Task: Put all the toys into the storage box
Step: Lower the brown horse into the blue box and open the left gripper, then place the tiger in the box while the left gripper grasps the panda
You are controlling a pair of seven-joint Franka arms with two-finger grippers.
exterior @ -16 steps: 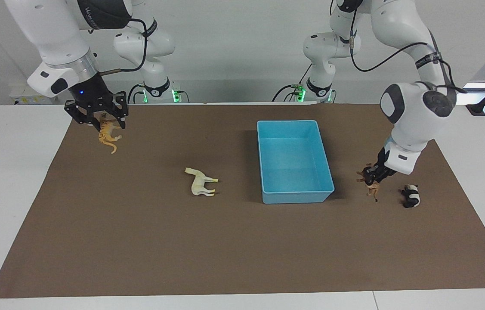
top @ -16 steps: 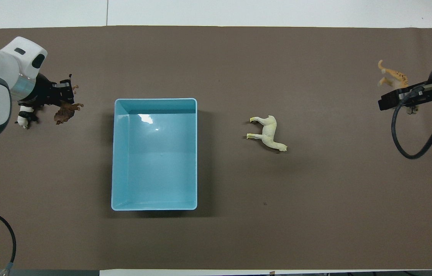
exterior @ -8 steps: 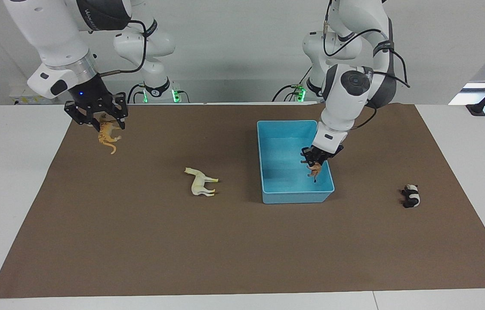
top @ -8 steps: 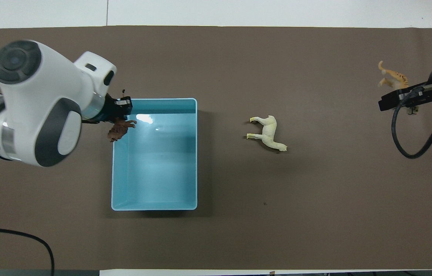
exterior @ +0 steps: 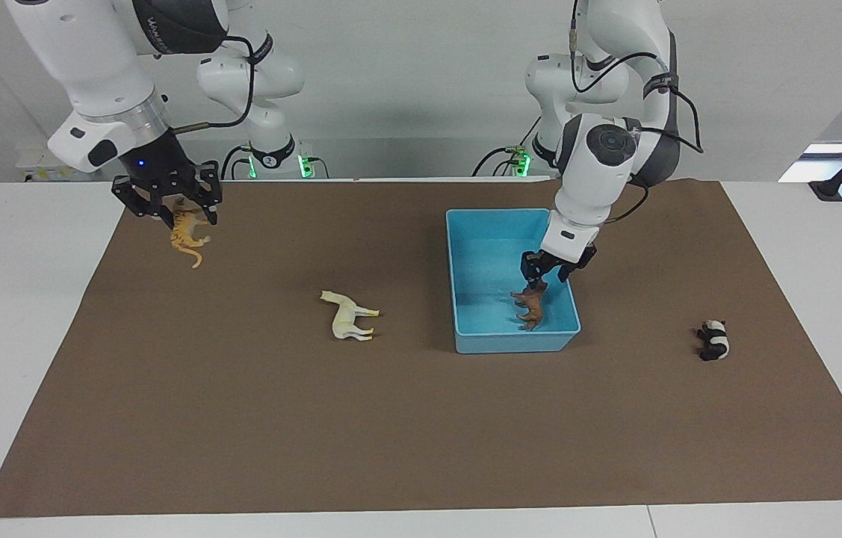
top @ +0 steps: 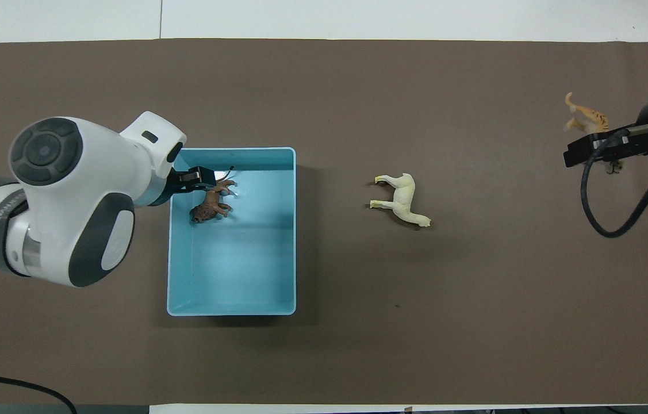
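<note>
Facing view: lion [exterior: 530, 308] lies in box [exterior: 465, 340] under left claw [exterior: 549, 270]

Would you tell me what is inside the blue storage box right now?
Only the brown lion is inside the storage box, with the left gripper open just above it. The arm hides part of one wall in the overhead view.

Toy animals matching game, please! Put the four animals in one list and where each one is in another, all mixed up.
1. brown plastic lion
2. cream-white plastic horse
3. black-and-white plastic panda
4. orange striped plastic tiger

A. right at the right gripper
B. lying alone toward the left arm's end
C. inside the light blue plastic storage box
D. lying between box and tiger

Pairs: 1-C, 2-D, 3-B, 4-A
</note>
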